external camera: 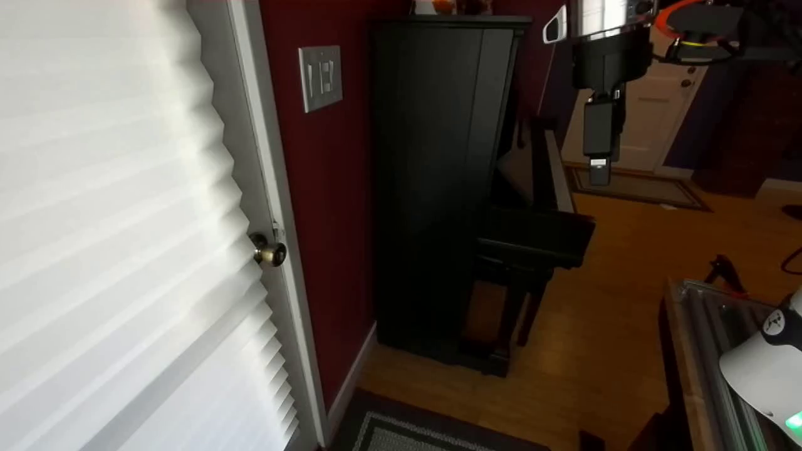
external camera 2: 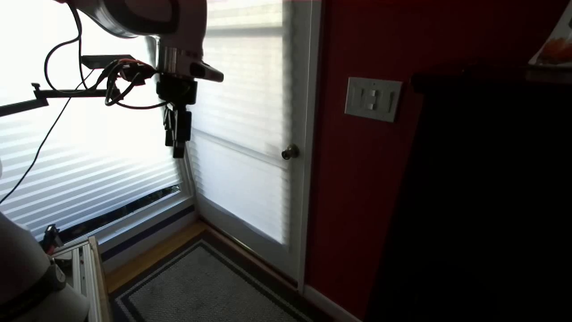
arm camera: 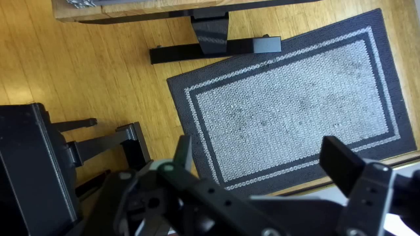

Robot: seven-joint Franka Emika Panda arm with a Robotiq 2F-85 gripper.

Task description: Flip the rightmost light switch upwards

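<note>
Black jaws loom closest in the wrist view, spread wide, one of the fingertips point(arm camera: 339, 162) near 4 o'clock and its mate near 7, with a dark-bordered grey rug point(arm camera: 288, 108) showing through the gap. A wooden desk point(arm camera: 131, 9) runs along the top from 11 toward 1 o'clock, wood floor point(arm camera: 98, 82) lies at 10, and a black piano point(arm camera: 26, 164) stands between 8 and 9. In both exterior views the jaws hang from the pale arm point(external camera 2: 192, 27), pointing to 6 o'clock, well apart from a small light wall plate point(external camera 2: 383, 100) on a dark red wall point(external camera 2: 348, 179). The rightmost light switch point(external camera 2: 391, 102) is the right-end toggle of that plate, at 2 o'clock in an exterior view; it is too small to tell whether it is up or down. From the plate, a brass doorknob point(external camera 2: 290, 152) lies toward 8 o'clock, on a white door point(external camera 2: 298, 80) whose pleated shade point(external camera 2: 241, 179) glows with light. In an exterior view the arm's white base point(external camera: 752, 373) stands on the desk at 4 o'clock, while the piano fills the middle and the plate sits at 11.
</note>
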